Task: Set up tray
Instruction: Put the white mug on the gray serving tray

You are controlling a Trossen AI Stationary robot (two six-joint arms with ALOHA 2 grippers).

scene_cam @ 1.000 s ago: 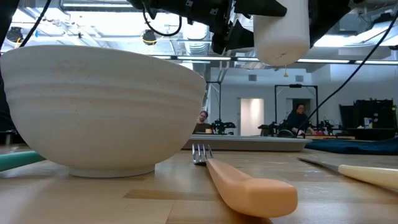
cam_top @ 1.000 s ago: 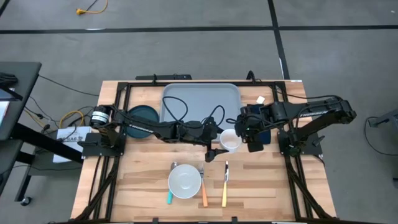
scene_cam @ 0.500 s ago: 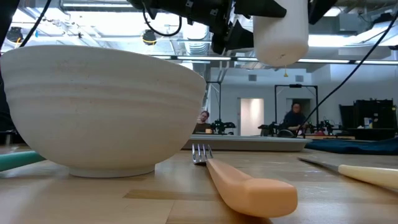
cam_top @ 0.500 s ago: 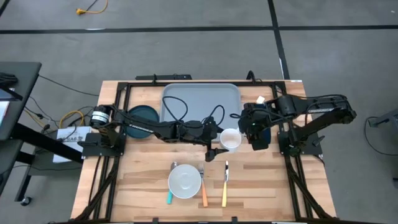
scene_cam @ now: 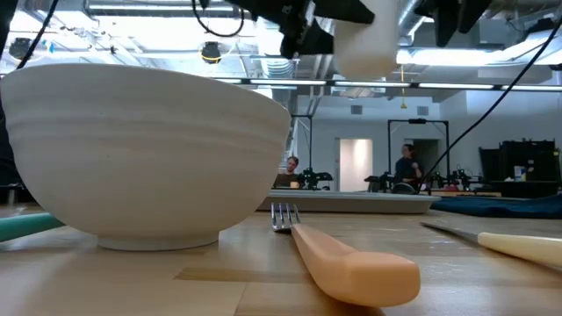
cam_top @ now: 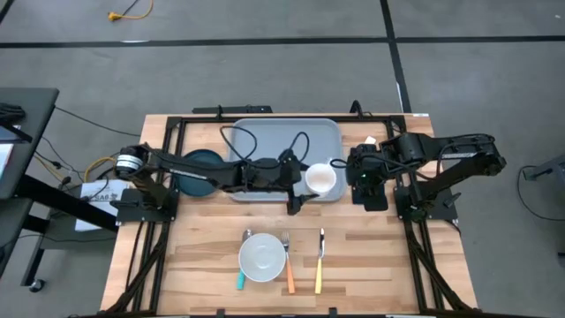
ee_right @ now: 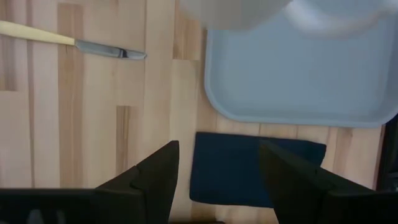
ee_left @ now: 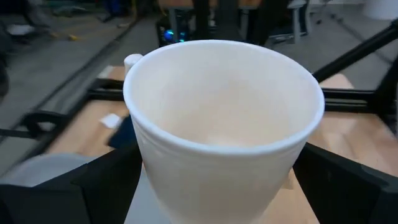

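The pale grey-blue tray lies flat at the table's far middle. My left gripper reaches in from the left and is shut on a white cup above the tray's near right corner. The cup also shows in the low view and the left wrist view. My right gripper is open and empty, pointing down above a dark blue napkin that lies just right of the tray. My left gripper pinches the cup's outer wall on two opposite sides below the rim, one finger on each side. The fingers come level from the table's left. The cup is upright, mouth up, and lifted clear of the tray and the table.
A white bowl, an orange-handled fork, a knife and a teal handle lie near the front edge. A dark teal plate lies left of the tray, partly under my left arm. Black frame rails run along both sides.
My left gripper has carried the cup up and toward the table's far edge, from over the bare wood to above the tray's near right corner; the cup stays upright. My right gripper has drawn back a little toward the table's right edge, away from the cup.
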